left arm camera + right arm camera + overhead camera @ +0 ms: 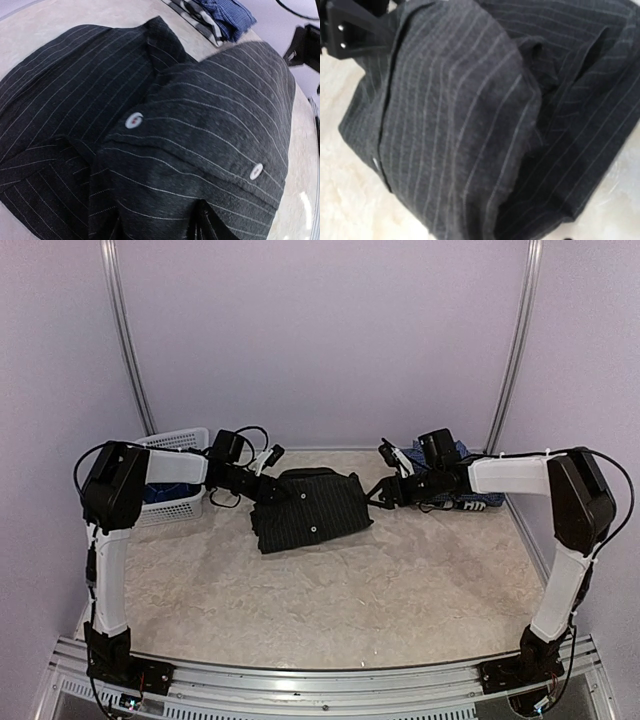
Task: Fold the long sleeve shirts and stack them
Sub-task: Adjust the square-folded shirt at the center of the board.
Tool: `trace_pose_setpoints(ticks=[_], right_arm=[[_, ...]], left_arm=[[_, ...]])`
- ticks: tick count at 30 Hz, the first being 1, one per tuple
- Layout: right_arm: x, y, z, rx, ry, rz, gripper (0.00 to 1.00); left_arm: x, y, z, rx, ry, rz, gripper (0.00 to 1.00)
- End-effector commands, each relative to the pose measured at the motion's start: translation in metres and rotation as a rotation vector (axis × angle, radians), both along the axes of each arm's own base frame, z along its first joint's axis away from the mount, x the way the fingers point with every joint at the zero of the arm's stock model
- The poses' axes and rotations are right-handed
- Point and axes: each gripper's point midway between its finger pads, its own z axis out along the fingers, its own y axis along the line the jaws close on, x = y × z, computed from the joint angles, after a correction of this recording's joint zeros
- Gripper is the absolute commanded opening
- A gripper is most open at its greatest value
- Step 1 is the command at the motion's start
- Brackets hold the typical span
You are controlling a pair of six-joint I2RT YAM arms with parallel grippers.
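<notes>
The black pinstriped shirt (312,510) lay bunched on the surface (330,610), toward the back. The left tool (270,491) met its left edge and the right tool (380,495) its right edge. Whether either pinched cloth, I couldn't tell.

The near half of the table (330,610) lies open for passage; farther back the black pinstriped shirt (310,512) fills the middle, flanked by a white basket (180,437) left and folded blue shirts (466,452) right.
</notes>
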Motion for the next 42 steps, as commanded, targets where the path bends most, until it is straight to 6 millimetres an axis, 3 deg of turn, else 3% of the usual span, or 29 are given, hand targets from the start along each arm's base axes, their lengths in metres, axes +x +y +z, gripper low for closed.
trace_pose_setpoints(ticks=[1, 3, 5, 9, 14, 16, 20, 26, 30, 36, 42], right_arm=[[-0.009, 0.000, 0.017, -0.002, -0.035, 0.014, 0.65], [-0.010, -0.002, 0.019, -0.007, -0.043, 0.006, 0.65], [-0.012, -0.005, 0.021, -0.016, -0.049, 0.001, 0.65], [-0.017, -0.015, 0.027, -0.046, -0.068, -0.024, 0.65], [-0.022, -0.031, 0.038, -0.093, -0.097, -0.084, 0.65], [-0.023, -0.041, 0.048, -0.111, -0.118, -0.132, 0.67], [-0.029, -0.066, 0.066, -0.150, -0.162, -0.243, 0.71], [-0.050, -0.087, 0.064, -0.195, -0.156, -0.292, 0.74], [-0.064, -0.087, 0.046, -0.199, -0.115, -0.268, 0.74], [-0.074, -0.069, 0.018, -0.174, -0.069, -0.179, 0.75], [-0.075, -0.054, -0.016, -0.142, -0.007, -0.116, 0.84]], left_arm=[[-0.030, -0.011, 0.014, -0.035, -0.010, -0.115, 0.36], [-0.042, -0.019, 0.028, -0.030, -0.050, -0.138, 0.33], [-0.056, -0.030, 0.042, -0.014, -0.082, -0.164, 0.23], [-0.091, -0.050, 0.051, 0.034, -0.114, -0.212, 0.12], [-0.153, -0.076, 0.055, 0.150, -0.209, -0.227, 0.09], [-0.189, -0.091, 0.057, 0.211, -0.273, -0.237, 0.10], [-0.242, -0.099, 0.043, 0.344, -0.376, -0.210, 0.23], [-0.298, -0.086, 0.024, 0.426, -0.461, -0.141, 0.70], [-0.310, -0.075, 0.028, 0.390, -0.477, -0.115, 0.98], [-0.295, -0.057, 0.059, 0.196, -0.420, 0.056, 0.99], [-0.291, -0.040, 0.052, 0.059, -0.196, 0.196, 0.99]])
